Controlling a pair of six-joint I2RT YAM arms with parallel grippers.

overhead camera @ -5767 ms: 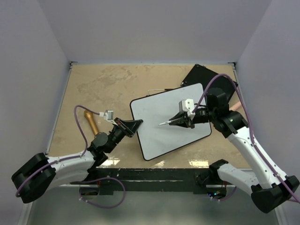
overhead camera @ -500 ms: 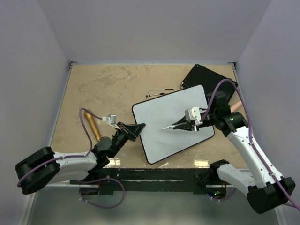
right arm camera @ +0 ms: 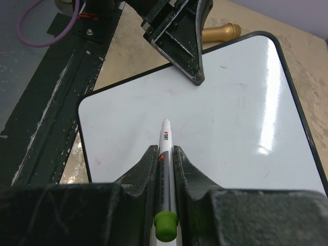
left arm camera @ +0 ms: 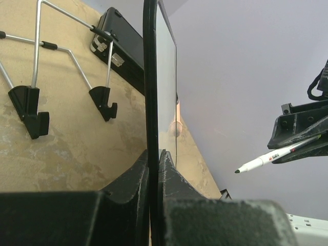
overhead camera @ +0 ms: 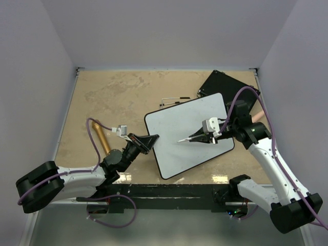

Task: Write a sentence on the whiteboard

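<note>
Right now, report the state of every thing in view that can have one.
whiteboard: blank, no writing on it, near edge clamped.
marker: uncapped, gripped, tip off the board's surface.
left gripper: shut on the whiteboard's edge.
right gripper: shut on the marker.
black board: flat on the table, untouched.

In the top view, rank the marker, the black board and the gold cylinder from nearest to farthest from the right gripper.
1. Marker, held in the right gripper.
2. Black board, behind it, at the back.
3. Gold cylinder, far left.
</note>
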